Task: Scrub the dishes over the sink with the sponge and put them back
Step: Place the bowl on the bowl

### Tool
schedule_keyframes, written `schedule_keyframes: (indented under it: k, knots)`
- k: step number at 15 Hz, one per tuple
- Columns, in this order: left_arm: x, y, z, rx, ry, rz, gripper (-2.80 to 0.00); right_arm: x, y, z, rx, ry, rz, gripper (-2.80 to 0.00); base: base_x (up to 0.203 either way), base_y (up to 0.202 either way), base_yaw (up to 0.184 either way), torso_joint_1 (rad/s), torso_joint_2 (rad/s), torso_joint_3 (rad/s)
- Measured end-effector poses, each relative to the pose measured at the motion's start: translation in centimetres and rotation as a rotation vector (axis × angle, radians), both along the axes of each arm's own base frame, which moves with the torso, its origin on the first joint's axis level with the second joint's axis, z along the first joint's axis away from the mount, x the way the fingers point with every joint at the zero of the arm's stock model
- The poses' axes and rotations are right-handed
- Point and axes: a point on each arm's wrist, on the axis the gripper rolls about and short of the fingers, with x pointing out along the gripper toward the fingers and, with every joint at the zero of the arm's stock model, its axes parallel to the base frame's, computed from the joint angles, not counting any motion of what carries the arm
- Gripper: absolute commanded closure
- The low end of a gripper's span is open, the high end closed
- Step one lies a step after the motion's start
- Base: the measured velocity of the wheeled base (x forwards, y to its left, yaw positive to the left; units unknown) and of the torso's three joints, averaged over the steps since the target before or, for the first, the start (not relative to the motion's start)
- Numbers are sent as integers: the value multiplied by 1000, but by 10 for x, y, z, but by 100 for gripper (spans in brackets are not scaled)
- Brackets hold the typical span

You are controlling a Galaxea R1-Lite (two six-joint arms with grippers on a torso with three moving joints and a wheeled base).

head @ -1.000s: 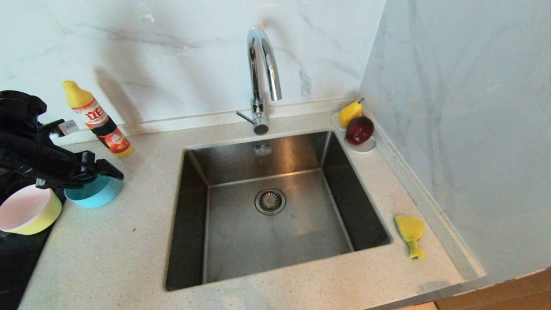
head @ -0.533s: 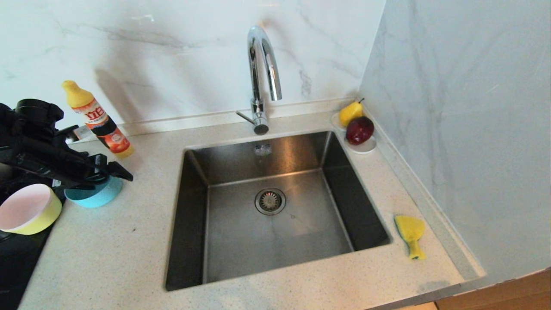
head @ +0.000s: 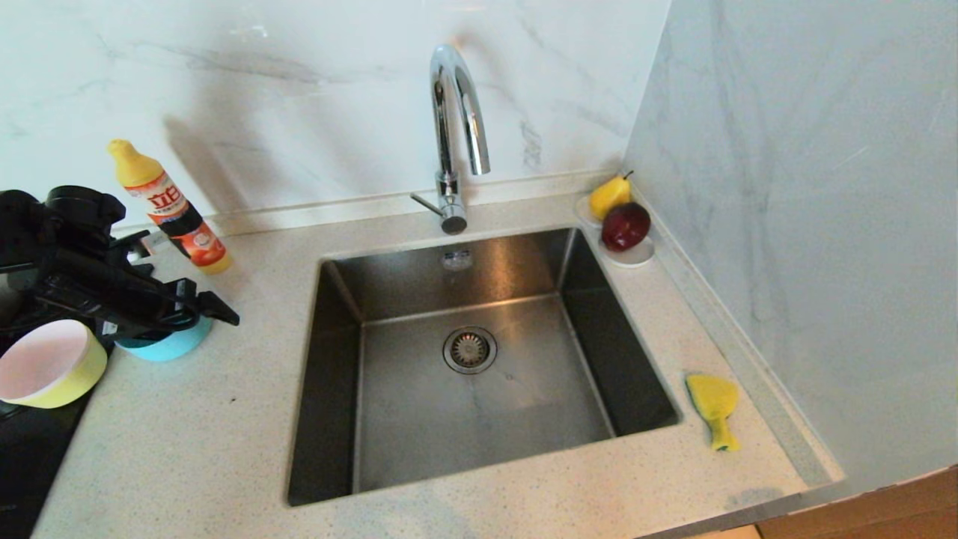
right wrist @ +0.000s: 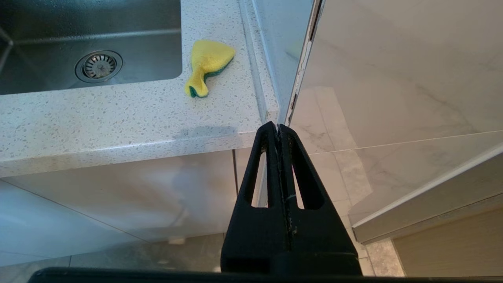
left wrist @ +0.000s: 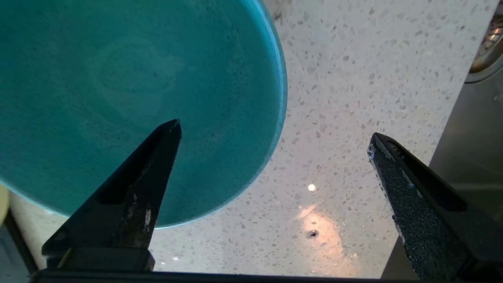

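The light blue bowl [head: 161, 346] stands on the counter left of the sink [head: 419, 427]. My left gripper [head: 209, 303] hangs open just above it and covers most of it. In the left wrist view one finger is over the blue bowl's [left wrist: 137, 90] inside and the other over bare counter, so the left gripper [left wrist: 274, 131] straddles the rim and holds nothing. A pink bowl [head: 41, 358] sits nested in a yellow bowl [head: 75, 383] further left. The sponge [head: 712, 404] lies on the counter right of the sink. My right gripper [right wrist: 278, 126] is shut and empty, parked higher than the counter's front edge, short of the sponge [right wrist: 208, 63].
A chrome tap [head: 456, 127] arches over the sink's back edge. A detergent bottle [head: 171, 208] leans at the back left. A white saucer [head: 636, 256] with a pear and an apple sits in the back right corner. A black surface [head: 30, 464] borders the counter's left.
My left gripper has moved right and down over the blue bowl, still open, hiding more of it. The bowls, the sponge and the right arm have not moved.
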Motion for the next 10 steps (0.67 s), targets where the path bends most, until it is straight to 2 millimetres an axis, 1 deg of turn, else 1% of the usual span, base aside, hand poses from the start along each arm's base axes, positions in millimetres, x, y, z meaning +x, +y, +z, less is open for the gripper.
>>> schedule_keyframes:
  k: [3,7,8,9,10]
  knots:
    - [-1,-1,-3,-10,14,3,-280,0,0,0,0,0,0,0,0,0,0,0,0,0]
    - [-1,-7,-7,-18,29,-9,-280,0,0,0,0,0,0,0,0,0,0,0,0,0]
    - [-1,-8,-7,-16,29,-10,-49,0,0,0,0,0,0,0,0,0,0,0,0,0]
    - [-1,-8,-7,-16,32,-9,0,0,0,0,0,0,0,0,0,0,0,0,0,0]
    - [-1,-8,-8,-13,34,-9,0,0,0,0,0,0,0,0,0,0,0,0,0,0]
